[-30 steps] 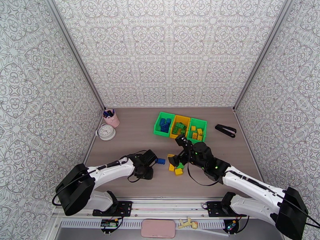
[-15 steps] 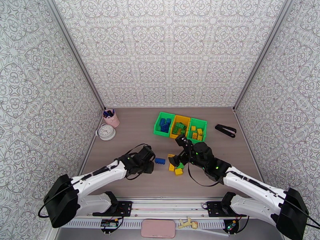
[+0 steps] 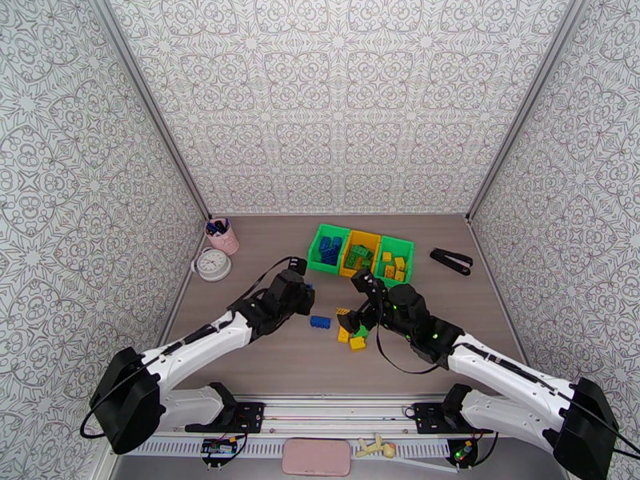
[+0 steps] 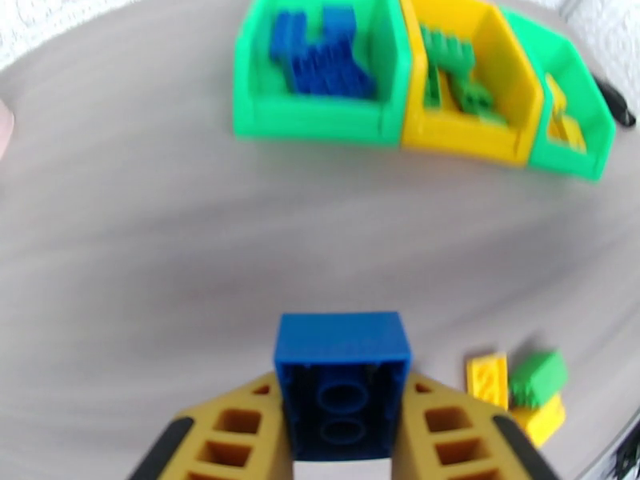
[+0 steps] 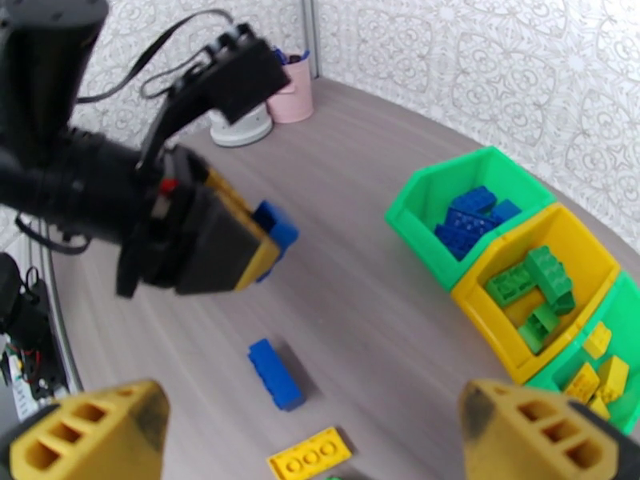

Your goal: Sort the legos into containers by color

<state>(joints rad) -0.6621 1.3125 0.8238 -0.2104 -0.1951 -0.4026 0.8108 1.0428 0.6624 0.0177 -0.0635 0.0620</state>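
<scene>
- While a blue lego [image 4: 342, 370] was clamped between the yellow fingers [image 4: 232, 430] of the left gripper [image 4: 342, 410], it was held above the table [image 4: 160, 258], short of the containers [image 4: 400, 134].
- The right gripper [image 5: 312, 410] was pictured with its fingers spread wide and nothing between them, low over loose legos near the table's middle.
- A second blue brick [image 5: 276, 374] and a yellow plate [image 5: 308, 454] were seen lying on the wood below it, and a green brick [image 4: 538, 378] was pressed against other yellow pieces.
- Blue bricks were gathered in the left green bin [image 4: 312, 126], green ones in the yellow middle bin [image 4: 464, 142] and yellow ones in the right green bin [image 4: 572, 162].
- A pink pen cup [image 3: 224, 236] and a black stapler [image 3: 452, 260] were set well apart, at opposite sides of the table.
</scene>
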